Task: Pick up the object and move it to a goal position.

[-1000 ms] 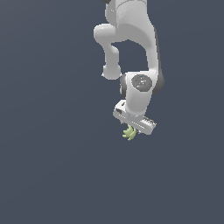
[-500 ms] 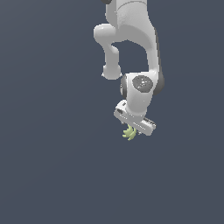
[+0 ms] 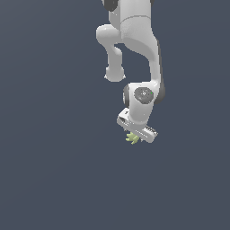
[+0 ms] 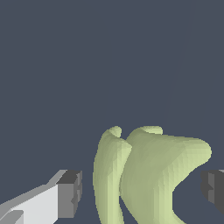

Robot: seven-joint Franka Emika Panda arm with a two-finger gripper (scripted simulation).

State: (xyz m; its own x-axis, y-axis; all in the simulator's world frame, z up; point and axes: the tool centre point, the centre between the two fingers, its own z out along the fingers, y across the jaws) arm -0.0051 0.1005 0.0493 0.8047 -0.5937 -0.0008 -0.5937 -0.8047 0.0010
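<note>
The object [image 3: 132,138] is a small pale yellow-green clump of curved lobes and lies on the dark floor just under the white hand. My gripper [image 3: 134,134] is down over it. In the wrist view the object [image 4: 148,175] sits between the two dark fingertips, with my gripper [image 4: 142,188] straddling it. One pad [image 4: 70,192] stands a small gap away from the lobes. The other pad [image 4: 214,186] is at the frame's edge, also apart from them. The jaws are open around the object and do not touch it.
A plain dark grey floor [image 3: 54,179] fills the scene. The white arm [image 3: 134,36] comes down from the top of the exterior view. No goal marker shows.
The wrist and hand have sunk slightly lower over the object. The object has not moved.
</note>
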